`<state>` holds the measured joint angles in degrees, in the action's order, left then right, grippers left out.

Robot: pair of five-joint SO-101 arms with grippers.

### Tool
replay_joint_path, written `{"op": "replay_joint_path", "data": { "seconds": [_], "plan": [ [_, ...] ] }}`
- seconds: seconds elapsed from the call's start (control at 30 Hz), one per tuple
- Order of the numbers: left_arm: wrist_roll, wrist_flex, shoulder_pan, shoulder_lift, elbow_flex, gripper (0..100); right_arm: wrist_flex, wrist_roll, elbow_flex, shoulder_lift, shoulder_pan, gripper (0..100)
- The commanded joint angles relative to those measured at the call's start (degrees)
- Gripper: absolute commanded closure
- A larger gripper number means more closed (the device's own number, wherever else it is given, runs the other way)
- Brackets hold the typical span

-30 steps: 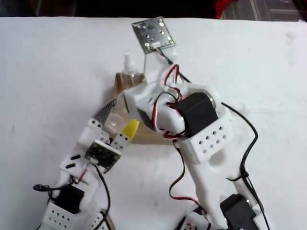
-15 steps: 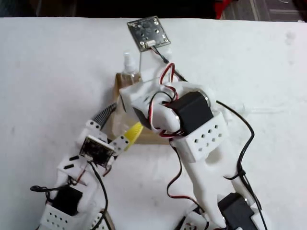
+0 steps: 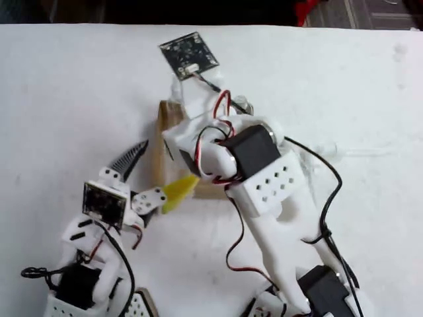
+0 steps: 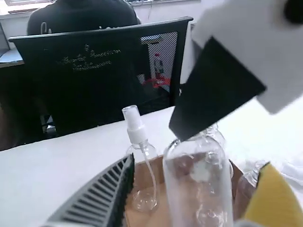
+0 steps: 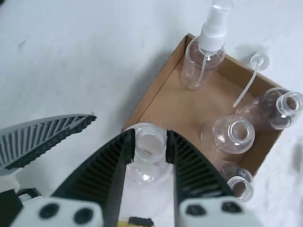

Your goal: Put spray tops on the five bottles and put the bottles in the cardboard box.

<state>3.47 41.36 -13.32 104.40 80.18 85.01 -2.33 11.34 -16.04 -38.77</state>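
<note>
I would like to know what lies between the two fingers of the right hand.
An uncapped bottle: the right wrist view shows its open neck between the fingers of the right hand, at the cardboard box's corner.

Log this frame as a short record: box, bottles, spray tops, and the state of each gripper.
box: cardboard box, open side up
capped bottle: spray top on, standing in the box
open bottles: three in the box, no tops
loose spray top: lying in the box
right gripper: jaws shut on the held bottle, uncapped, at the box's corner
left gripper: jaws open, holding nothing, beside the box
</note>
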Motion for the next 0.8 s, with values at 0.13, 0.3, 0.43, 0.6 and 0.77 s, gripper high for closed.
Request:
{"op": "replay_joint_path", "data": {
  "seconds": [0.13,0.3,0.43,0.6,0.77],
  "plan": [
    [-0.88,2.02,2.95,0.66,-3.34,63,-16.48,6.42,-5.98,-0.48,6.90,98.2],
    [-0.88,1.67,9.80,0.66,-3.34,63,-24.66,8.00,-15.65,-0.84,6.20,98.1],
    [-0.88,2.37,12.35,0.66,-4.92,63,-32.04,8.00,-22.42,-0.84,5.41,98.1],
    [-0.88,3.60,12.18,0.66,-5.36,63,-38.81,8.00,-29.63,-0.84,2.68,98.1],
    [-0.88,3.60,11.82,0.66,-5.19,63,-47.16,7.91,-36.84,-0.84,2.15,98.2]
  ]
}}
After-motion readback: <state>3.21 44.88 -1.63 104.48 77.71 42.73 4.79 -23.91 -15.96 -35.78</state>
